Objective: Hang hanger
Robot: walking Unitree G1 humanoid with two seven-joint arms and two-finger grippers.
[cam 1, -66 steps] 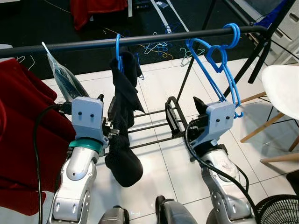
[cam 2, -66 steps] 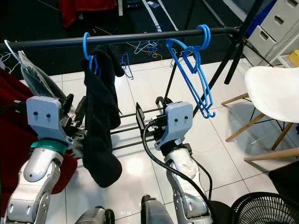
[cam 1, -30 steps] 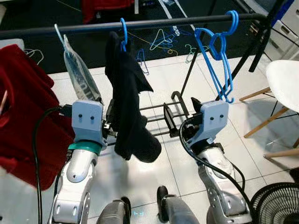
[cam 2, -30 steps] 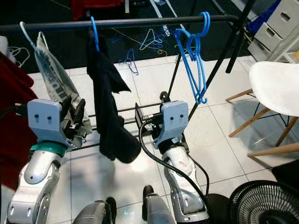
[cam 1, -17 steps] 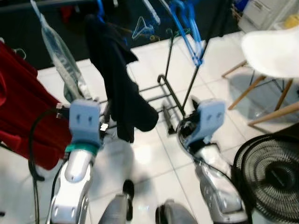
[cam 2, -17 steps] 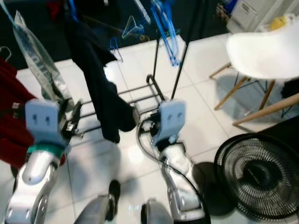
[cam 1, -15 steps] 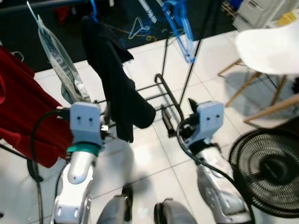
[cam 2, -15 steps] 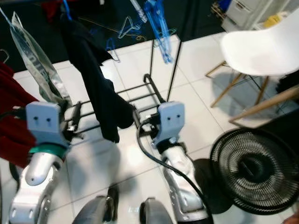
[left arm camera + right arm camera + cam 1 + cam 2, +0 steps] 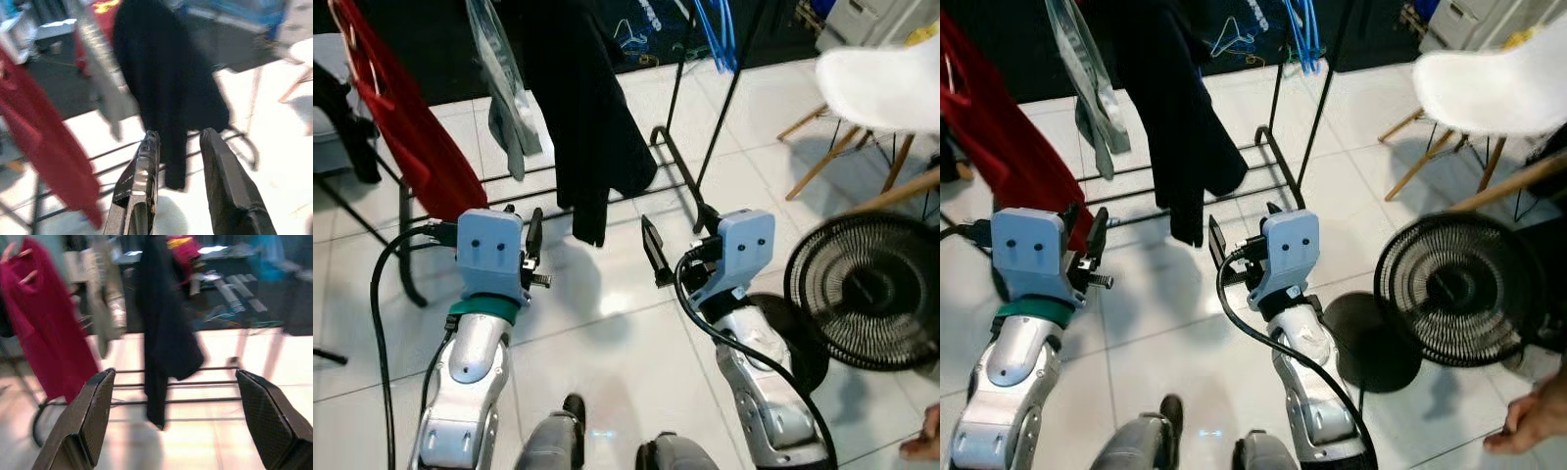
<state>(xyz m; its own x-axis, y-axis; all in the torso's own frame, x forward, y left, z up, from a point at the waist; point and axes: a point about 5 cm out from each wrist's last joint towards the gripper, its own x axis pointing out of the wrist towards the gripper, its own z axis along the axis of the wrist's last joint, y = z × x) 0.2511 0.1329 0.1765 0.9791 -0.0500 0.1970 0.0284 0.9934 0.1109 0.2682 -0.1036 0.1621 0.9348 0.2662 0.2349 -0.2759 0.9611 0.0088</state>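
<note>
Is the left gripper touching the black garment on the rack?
Apart. In the left wrist view, the open left gripper is empty, with the hanging black garment beyond its fingertips.

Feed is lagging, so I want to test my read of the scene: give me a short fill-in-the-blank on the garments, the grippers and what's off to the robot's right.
1. Between the red garment and the black garment hangs a ____ one.
2. The right gripper has its fingers spread wide and holds ____.
3. On the floor at the robot's right stands a black ____.
4. The empty hangers are coloured ____.

Missing words: grey; nothing; fan; blue
</note>
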